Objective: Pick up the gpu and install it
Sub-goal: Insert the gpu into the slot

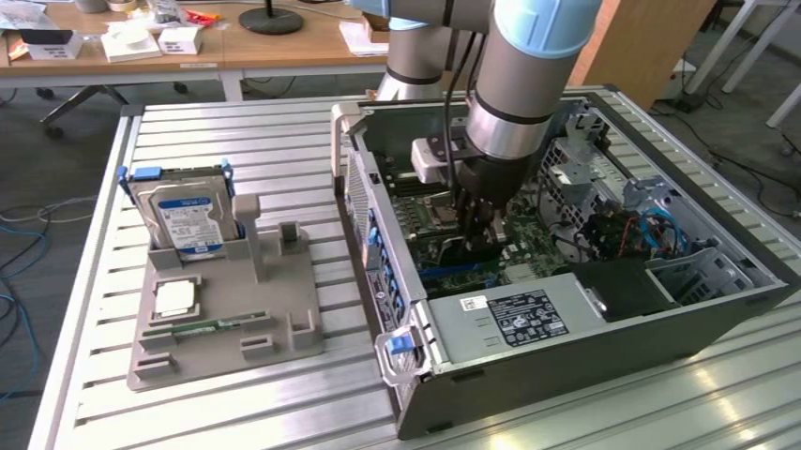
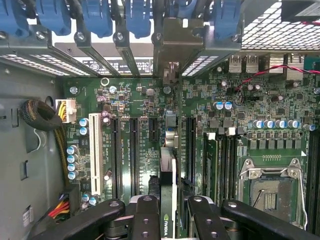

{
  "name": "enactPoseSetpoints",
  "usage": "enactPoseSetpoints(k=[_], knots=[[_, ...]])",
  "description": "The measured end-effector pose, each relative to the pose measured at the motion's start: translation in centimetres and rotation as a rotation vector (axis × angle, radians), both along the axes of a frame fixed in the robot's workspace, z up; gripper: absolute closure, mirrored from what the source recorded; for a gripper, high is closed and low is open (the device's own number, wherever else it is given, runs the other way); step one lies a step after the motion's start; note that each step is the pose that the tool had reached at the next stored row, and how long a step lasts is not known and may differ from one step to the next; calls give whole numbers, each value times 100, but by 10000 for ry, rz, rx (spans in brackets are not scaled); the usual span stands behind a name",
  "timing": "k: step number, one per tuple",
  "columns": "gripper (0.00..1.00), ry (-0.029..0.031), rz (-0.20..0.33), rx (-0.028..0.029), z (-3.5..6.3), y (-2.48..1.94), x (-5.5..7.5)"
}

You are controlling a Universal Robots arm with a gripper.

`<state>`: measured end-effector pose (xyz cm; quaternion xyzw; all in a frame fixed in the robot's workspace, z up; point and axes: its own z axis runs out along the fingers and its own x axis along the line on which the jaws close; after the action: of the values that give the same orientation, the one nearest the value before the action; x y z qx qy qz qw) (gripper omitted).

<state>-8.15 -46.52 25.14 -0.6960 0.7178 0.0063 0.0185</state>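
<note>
Gripper fingers pinch the gpu by its two flat sides. It stands on edge inside the computer case, over the long black slots on the green board; I cannot tell if it touches one. I think the gpu is light, thin and stiff but easy to break, so the flat sides are the safe place to hold.

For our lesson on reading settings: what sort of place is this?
Probably a robotics lab: a robot arm reaches into an open computer case on a slatted metal table, with desks behind.
</note>
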Motion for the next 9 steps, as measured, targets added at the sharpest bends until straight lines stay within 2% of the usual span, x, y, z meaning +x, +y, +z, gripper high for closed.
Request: enactPoseSetpoints(k=[9], knots=[[73, 2, 0, -6, -9, -1, 0]])
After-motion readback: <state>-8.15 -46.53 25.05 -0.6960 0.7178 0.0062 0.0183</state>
